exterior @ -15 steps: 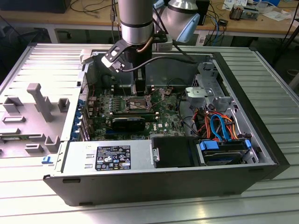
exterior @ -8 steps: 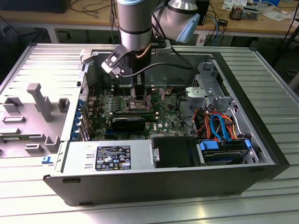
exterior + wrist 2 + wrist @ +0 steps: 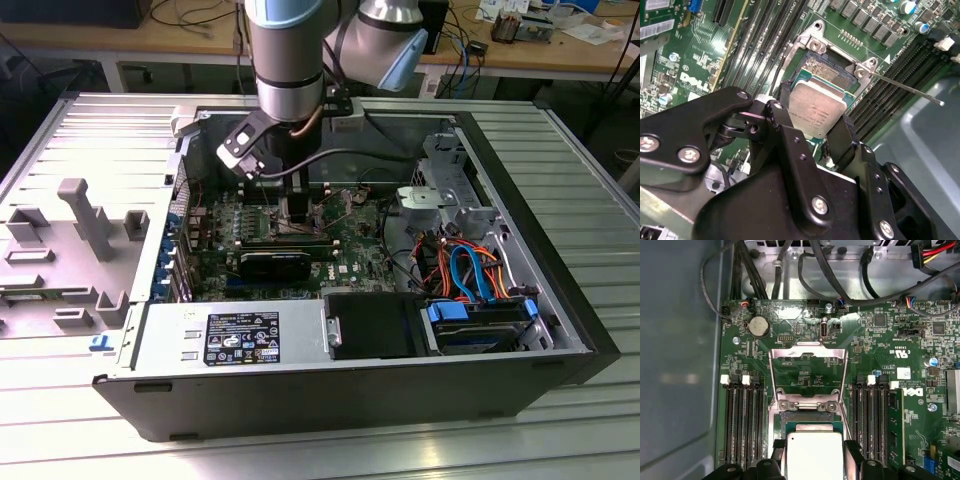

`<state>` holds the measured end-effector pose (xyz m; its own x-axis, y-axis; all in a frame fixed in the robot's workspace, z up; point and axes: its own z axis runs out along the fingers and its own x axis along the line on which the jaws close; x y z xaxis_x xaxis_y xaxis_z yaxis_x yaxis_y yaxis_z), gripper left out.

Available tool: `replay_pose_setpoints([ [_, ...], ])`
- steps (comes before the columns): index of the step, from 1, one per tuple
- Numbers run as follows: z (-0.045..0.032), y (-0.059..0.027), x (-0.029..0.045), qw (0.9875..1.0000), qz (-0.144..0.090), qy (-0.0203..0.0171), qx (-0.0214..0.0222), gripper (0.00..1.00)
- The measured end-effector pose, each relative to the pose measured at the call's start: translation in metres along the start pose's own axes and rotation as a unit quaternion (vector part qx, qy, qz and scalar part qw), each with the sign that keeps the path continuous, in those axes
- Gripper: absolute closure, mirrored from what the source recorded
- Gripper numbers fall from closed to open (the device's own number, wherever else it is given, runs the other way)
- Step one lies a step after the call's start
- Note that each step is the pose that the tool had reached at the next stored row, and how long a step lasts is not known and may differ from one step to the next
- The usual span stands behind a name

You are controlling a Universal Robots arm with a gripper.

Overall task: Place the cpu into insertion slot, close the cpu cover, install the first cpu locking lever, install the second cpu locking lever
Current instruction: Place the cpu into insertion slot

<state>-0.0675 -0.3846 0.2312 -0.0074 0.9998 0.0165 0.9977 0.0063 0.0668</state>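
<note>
One cpu (image 3: 816,111), one cpu cover (image 3: 807,353), one pincer (image 3: 815,449), one computer case (image 3: 300,400).

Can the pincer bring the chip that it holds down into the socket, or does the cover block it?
Probably yes. The pincer holds the chip close to the open socket, and the cover is folded back, away from the opening.

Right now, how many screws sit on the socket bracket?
2, side by side on the bracket: one screw toward the round battery, the other toward the memory stick. The gripper and chip may hide more.
</note>
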Motion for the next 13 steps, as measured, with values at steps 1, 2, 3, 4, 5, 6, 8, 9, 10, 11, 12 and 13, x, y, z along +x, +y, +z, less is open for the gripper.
replay_pose_setpoints([
  [1,0.0018,-0.0002,0.0000,1.0000,0.003,-0.0002,-0.0001,0.45],
  [2,0.0033,-0.0006,-0.0001,1.0000,0.005,-0.0004,-0.0001,0.45],
  [3,0.0053,-0.0008,-0.0001,1.0000,0.006,-0.0004,-0.0001,0.45],
  [4,0.0072,-0.0010,-0.0001,1.0000,0.006,-0.0004,-0.0001,0.45],
  [5,0.0092,-0.0012,-0.0002,1.0000,0.006,-0.0005,-0.0001,0.45],
  [6,0.0110,-0.0014,-0.0002,1.0000,0.006,-0.0005,-0.0001,0.45],
  [8,0.0145,-0.0018,-0.0003,1.0000,0.006,-0.0006,-0.0001,0.45],
  [9,0.0146,-0.0018,-0.0003,1.0000,0.006,-0.0005,-0.0001,0.45],
  [10,0.0145,-0.0018,-0.0003,1.0000,0.006,-0.0006,-0.0001,0.45],
  [11,0.0146,-0.0018,-0.0003,1.0000,0.006,-0.0006,-0.0001,0.45],
  [12,0.0146,-0.0018,-0.0003,1.0000,0.006,-0.0006,-0.0001,0.45],
  [13,0.0146,-0.0018,-0.0002,1.0000,0.006,-0.0005,-0.0001,0.45],
])
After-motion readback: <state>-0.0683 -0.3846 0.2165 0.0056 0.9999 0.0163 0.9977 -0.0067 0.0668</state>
